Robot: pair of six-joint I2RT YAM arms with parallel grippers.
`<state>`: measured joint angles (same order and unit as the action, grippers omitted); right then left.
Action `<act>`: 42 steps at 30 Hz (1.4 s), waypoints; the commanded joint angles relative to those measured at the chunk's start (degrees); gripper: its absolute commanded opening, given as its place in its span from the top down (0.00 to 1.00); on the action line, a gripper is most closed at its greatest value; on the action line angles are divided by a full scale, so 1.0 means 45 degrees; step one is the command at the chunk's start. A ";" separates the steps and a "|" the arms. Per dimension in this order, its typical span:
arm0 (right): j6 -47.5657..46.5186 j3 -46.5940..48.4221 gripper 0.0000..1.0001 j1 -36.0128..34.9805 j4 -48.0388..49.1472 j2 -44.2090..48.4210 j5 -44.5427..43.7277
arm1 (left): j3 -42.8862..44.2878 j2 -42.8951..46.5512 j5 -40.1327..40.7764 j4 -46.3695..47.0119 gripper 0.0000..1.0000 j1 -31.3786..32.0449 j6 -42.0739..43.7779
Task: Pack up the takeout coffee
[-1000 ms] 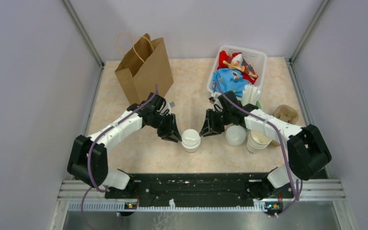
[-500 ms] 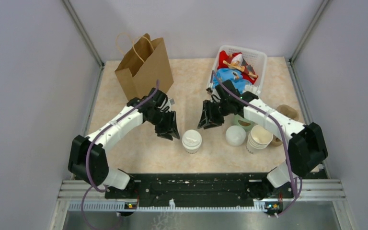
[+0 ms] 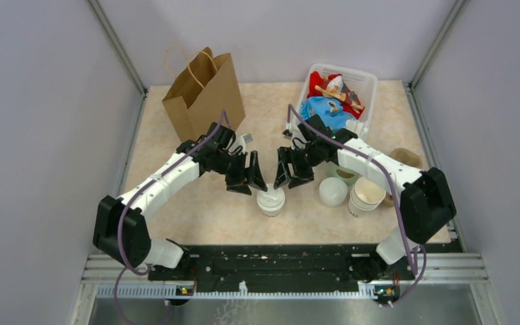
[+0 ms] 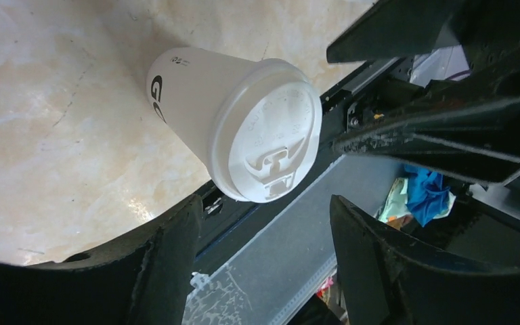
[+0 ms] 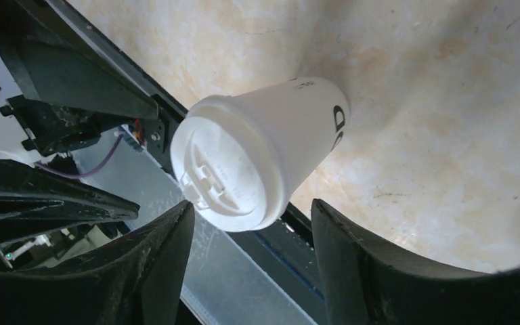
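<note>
Hovering by the takeout coffee, left hand and right hand both spread wide, holding nothing.

Black "G" on the takeout coffee; rest unreadable

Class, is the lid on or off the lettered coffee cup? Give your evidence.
On. The white lid covers the rim of the cup in both wrist views.

You'll find a brown paper bag upright back left, a white plastic basket back right, nested white cups nearer.
</note>
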<state>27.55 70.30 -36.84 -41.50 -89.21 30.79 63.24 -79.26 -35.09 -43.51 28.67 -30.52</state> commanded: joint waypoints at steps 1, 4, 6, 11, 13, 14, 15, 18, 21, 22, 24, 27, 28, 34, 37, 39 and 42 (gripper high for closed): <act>-0.0917 0.0735 0.39 0.0373 0.0736 -0.1040 0.0784 | -0.0598 -0.0569 -0.1122 0.1574 0.29 0.0011 -0.0097; -0.0809 0.0627 0.51 0.0340 0.0882 -0.1324 0.0939 | -0.0137 -0.1275 -0.0516 0.1019 0.38 0.0068 0.0171; -0.0704 0.0420 0.53 0.0286 0.1011 -0.1277 0.0942 | -0.0075 -0.1382 -0.0411 0.1261 0.41 0.0073 0.0225; 0.0581 -0.0419 0.59 0.0119 0.1769 -0.0731 0.1123 | 0.0348 -0.2141 -0.0658 0.1806 0.49 0.0080 0.0231; 0.1405 -0.0927 0.60 0.0066 0.2208 -0.0358 0.1034 | 0.0704 -0.2510 -0.0563 0.1773 0.51 0.0077 0.0393; 0.1881 -0.1247 0.60 0.0057 0.2449 -0.0111 0.0896 | 0.0899 -0.2709 -0.0544 0.1774 0.52 0.0083 0.0474; 0.2312 -0.1536 0.60 0.0041 0.2706 0.0118 0.0796 | 0.1121 -0.2917 -0.0562 0.1770 0.53 0.0079 0.0550; 0.3577 -0.2359 0.62 -0.0042 0.3577 0.0848 0.0366 | 0.1841 -0.3517 -0.0677 0.1731 0.55 0.0090 0.0699; 0.4044 -0.2655 0.63 -0.0110 0.3498 0.1315 -0.0431 | 0.2264 -0.3962 -0.0888 0.1855 0.56 0.0092 0.0786; 0.4111 -0.2742 0.63 -0.0111 0.3481 0.1441 -0.0605 | 0.2356 -0.4084 -0.0956 0.1926 0.57 0.0082 0.0772; 0.4341 -0.2919 0.63 -0.0131 0.3597 0.1585 -0.0745 | 0.2595 -0.4292 -0.0932 0.1981 0.57 0.0109 0.0843; 0.4454 -0.2952 0.62 -0.0405 0.3693 0.1688 -0.0848 | 0.3230 -0.4336 -0.0296 0.1213 0.57 0.0107 0.1342; 0.4460 -0.2972 0.62 -0.0441 0.3703 0.1692 -0.0880 | 0.3331 -0.4238 -0.0062 0.1031 0.56 0.0101 0.1518; 0.4795 -0.3514 0.61 -0.0524 0.4170 0.1957 -0.1054 | 0.3004 -0.3706 -0.0215 0.1191 0.39 0.0114 0.1683; 0.4900 -0.3567 0.52 -0.0533 0.4093 0.2187 -0.1282 | 0.3099 -0.3421 0.0040 0.0933 0.31 0.0105 0.1702; 0.4883 -0.3518 0.48 -0.0542 0.3958 0.2334 -0.1304 | 0.3246 -0.3075 0.0455 0.0385 0.25 0.0104 0.1832; 0.4130 -0.2958 0.43 -0.0374 0.3081 0.2479 -0.1379 | 0.3354 -0.2247 0.1169 -0.0692 0.17 0.0097 0.1871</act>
<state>48.84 54.11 -38.61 -25.10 -81.34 25.71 76.29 -96.23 -33.65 -41.25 28.99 -23.53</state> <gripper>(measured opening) 0.546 0.798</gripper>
